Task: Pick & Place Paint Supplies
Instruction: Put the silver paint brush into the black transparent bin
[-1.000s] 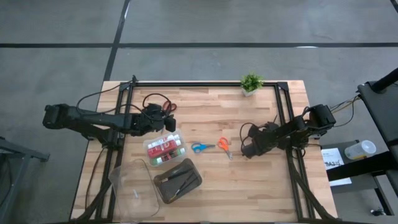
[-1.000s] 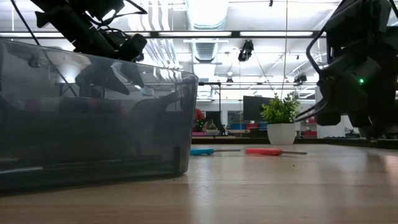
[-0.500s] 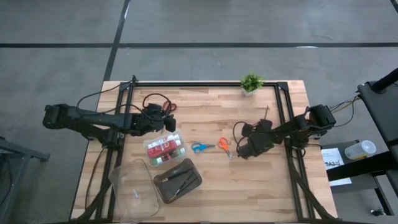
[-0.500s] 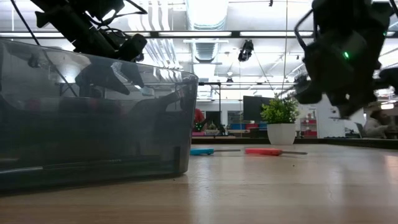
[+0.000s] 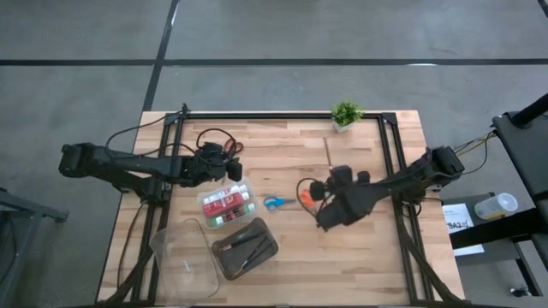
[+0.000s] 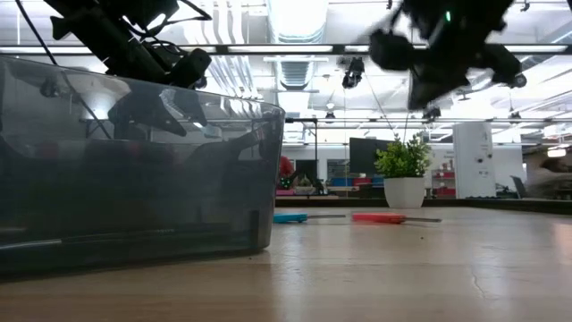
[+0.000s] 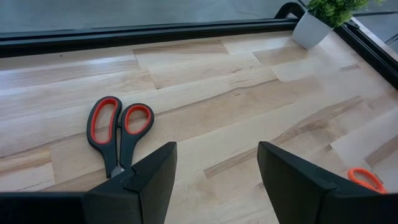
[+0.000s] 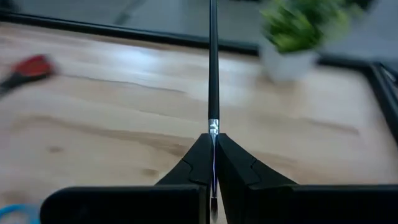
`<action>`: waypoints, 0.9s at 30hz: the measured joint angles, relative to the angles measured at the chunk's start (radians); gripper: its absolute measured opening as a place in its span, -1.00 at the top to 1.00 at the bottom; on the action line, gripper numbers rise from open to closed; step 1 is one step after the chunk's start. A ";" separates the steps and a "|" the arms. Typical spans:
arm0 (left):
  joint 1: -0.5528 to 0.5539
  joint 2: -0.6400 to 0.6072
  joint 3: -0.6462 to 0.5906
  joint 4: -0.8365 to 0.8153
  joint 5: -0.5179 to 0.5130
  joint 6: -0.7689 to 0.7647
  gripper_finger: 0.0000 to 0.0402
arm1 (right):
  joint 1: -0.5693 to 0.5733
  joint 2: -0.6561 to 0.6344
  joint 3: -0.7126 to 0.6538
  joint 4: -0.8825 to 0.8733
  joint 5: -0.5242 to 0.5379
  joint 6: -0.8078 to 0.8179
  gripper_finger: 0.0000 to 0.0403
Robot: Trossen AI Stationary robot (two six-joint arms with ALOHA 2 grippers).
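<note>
Your right claw (image 8: 213, 163) is clenched on a thin paintbrush (image 8: 212, 68) near its metal ferrule, raised above mid-worktop (image 5: 282, 154) near the orange scissors (image 5: 305, 196). It's light, stiff and slim, likely to swivel, so keep gripping there. Your left claw (image 7: 214, 180) waits released above the red-handled scissors (image 7: 118, 132).

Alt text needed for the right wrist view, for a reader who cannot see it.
The right end effector is shut on a thin dark paintbrush, whose handle points straight ahead over the wooden table. Beyond it, blurred, stand a small green potted plant and a red scissors handle at the edge.
</note>
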 joint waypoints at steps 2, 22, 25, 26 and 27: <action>0.000 0.000 0.000 0.000 0.000 0.000 -0.16 | 0.019 0.000 0.038 0.047 0.036 -0.104 0.96; 0.000 0.000 0.000 0.000 0.000 0.000 -0.16 | 0.068 0.000 0.146 0.815 -0.114 -1.326 0.96; 0.000 0.000 0.000 0.000 0.000 0.000 -0.16 | 0.073 0.000 0.146 0.873 -0.215 -1.406 0.96; 0.000 0.000 0.000 0.000 0.000 0.000 -0.16 | 0.075 0.000 0.146 0.883 -0.256 -1.425 0.96; 0.000 0.000 0.000 0.000 0.000 0.000 -0.16 | 0.077 0.000 0.146 0.888 -0.299 -1.443 0.96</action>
